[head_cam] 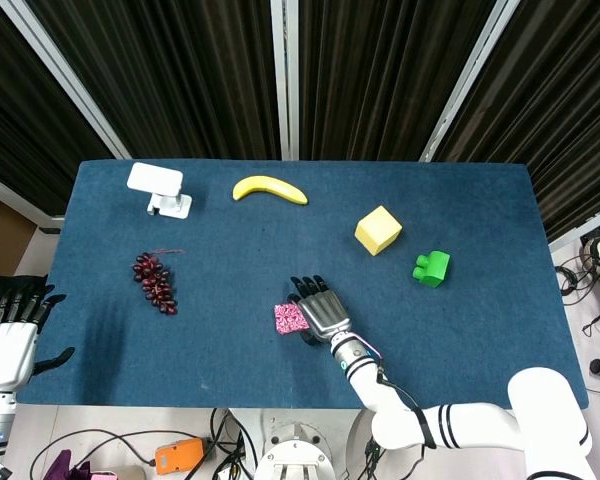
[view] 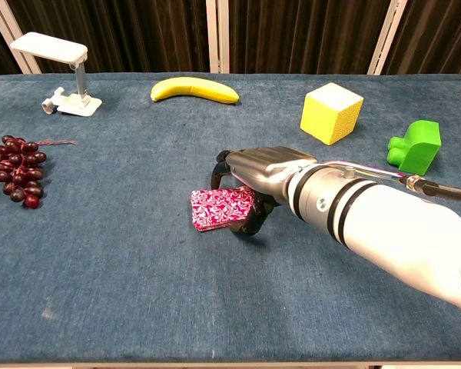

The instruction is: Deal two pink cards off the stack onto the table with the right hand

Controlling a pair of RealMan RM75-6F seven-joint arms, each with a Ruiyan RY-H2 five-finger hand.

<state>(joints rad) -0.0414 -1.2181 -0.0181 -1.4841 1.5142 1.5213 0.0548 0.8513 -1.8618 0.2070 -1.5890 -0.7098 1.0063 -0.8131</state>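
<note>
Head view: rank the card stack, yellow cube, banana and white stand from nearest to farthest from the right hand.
From the right hand:
1. Card stack, touching its left side.
2. Yellow cube, beyond, to the right.
3. Banana, far edge.
4. White stand, far left corner.

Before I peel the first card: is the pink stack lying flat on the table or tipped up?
Lying flat. In the chest view the pink stack lies flat on the table, its right end under the right robot hand.

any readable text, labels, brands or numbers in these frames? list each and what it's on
None readable in either view.
Pink cards: a red-and-white swirl pattern only, no digits or letters visible.
Yellow cube, green block, banana, white stand: plain surfaces, no print.
Right hand and its forearm: dark bands, no legible marking.
</note>
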